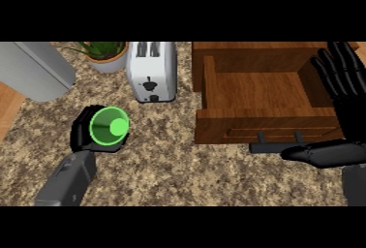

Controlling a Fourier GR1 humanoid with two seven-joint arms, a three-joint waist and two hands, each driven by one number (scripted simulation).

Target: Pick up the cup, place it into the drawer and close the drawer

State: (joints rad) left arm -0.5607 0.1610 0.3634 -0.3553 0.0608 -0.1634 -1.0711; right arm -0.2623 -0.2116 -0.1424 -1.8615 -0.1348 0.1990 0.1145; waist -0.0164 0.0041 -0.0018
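The green cup (109, 128) stands upright at the left of the counter, its mouth turned up toward me. My left hand (81, 130) is curled round it from behind, mostly hidden by the cup. The wooden drawer (214, 127) stands open to the right, and nothing shows inside it. Its dark handle (275, 144) runs along the front. My right hand (348, 116) is open at the right edge, fingers straight up beside the drawer's right wall, with the thumb lying along the right half of the handle.
A white toaster (151, 70) stands between the cup and the drawer at the back. A potted plant (106, 59) and a grey rounded appliance (34, 69) sit at the back left. Speckled counter (178, 174) stretches along the front.
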